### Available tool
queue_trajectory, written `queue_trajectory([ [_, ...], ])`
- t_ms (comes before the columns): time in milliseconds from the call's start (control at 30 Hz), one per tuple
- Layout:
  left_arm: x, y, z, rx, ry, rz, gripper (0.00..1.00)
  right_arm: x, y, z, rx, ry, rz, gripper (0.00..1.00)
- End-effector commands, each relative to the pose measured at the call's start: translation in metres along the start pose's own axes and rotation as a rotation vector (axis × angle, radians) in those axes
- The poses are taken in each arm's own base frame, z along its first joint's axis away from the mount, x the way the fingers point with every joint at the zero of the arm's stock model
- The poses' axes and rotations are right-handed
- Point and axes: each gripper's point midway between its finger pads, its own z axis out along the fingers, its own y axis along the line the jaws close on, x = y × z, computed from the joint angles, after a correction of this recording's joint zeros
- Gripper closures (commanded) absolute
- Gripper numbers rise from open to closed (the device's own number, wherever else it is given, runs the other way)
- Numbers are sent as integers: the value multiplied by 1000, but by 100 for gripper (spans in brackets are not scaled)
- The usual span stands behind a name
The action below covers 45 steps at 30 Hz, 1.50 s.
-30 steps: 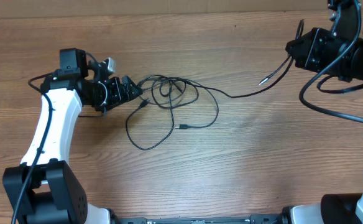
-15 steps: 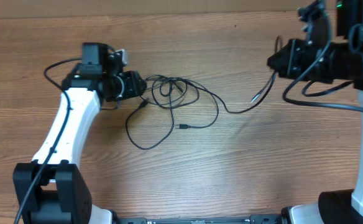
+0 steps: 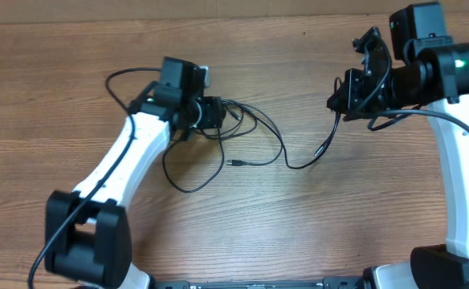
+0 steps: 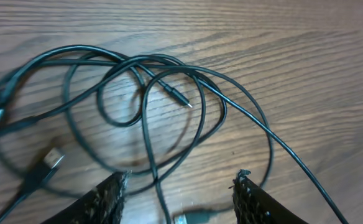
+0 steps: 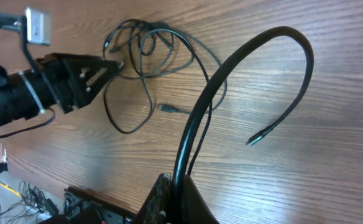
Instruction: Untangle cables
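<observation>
Cables (image 3: 238, 120) lay tangled on the table (image 3: 379, 225), probably light, limp and slick; right gripper (image 5: 172, 202) was clamped on one strand near its free end, left gripper (image 4: 181, 186) hovered spread over the knot, so grab an outer loop, not a plug.

No legible txt/labels, seemingly.

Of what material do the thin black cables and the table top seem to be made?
The cables: likely rubber or soft plastic sheath, matte black; they bend in loose loops. The plug tips: metal, by the silvery shine. The table: wood or wood-look laminate, brown grain lines, faint sheen.
</observation>
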Motion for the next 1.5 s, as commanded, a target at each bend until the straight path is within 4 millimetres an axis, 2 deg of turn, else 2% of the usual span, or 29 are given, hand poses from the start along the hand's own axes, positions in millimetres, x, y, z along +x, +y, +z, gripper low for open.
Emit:
queue_trajectory([
  [0, 5, 10, 25, -53, 23, -21, 44, 0, 2, 2, -12, -2, -15, 96],
  [200, 15, 25, 57, -85, 66, -62, 43, -1, 3, 2, -13, -5, -16, 96],
  [367, 18, 29, 71, -84, 72, -64, 42, -3, 3, 2, -14, -11, -19, 96],
  [433, 19, 30, 74, -85, 78, -65, 51, -3, 3, 2, -14, -11, -19, 96],
  [567, 21, 28, 74, -68, 87, -66, 84, 0, 1, 6, -12, 3, -12, 96],
  [633, 20, 24, 72, -47, 89, -65, 89, 3, -2, 12, -10, 21, -4, 96],
  [733, 16, 18, 68, -2, 80, -67, 88, 8, -3, 23, -35, 51, 8, 96],
  [767, 13, 18, 67, 2, 71, -70, 84, 8, -3, 27, -47, 58, 10, 96],
  [867, 9, 21, 66, -1, 58, -73, 64, 10, 0, 39, -94, 73, 14, 96],
  [933, 13, 22, 67, -6, 70, -75, 59, 10, 2, 47, -131, 82, 17, 96],
  [1133, 30, 10, 77, -4, 122, -51, 60, 13, -1, 67, -168, 98, 23, 96],
  [1267, 35, 4, 83, -29, 122, -21, 59, 20, -7, 76, -162, 121, 36, 96],
  [1467, 36, 16, 83, -122, 114, -6, 58, 27, -15, 91, -159, 142, 48, 96],
])
